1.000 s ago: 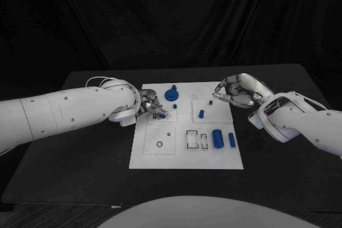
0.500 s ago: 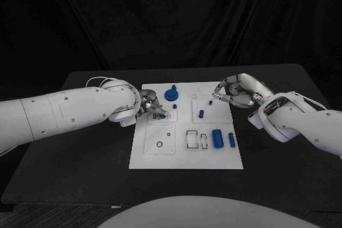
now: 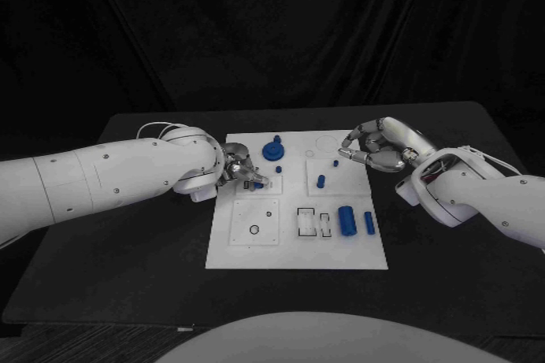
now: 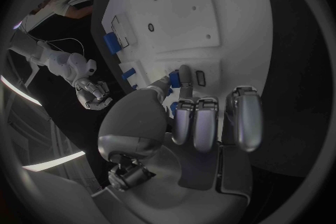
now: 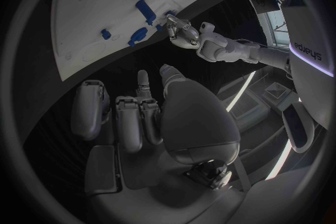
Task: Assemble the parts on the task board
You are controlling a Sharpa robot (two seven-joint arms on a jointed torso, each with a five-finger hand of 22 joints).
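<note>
Nothing moved: left robot hand seemingly pinches a blue part; right robot hand curled, empty.

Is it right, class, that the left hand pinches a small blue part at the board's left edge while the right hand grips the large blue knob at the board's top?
Not quite. The head view shows the right hand off the task board's upper right corner, holding nothing; the large blue knob stands untouched. The left hand does pinch a small blue part there.

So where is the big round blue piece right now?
In the head view, the big round blue piece sits near the task board's far edge, just beyond the left hand.
</note>
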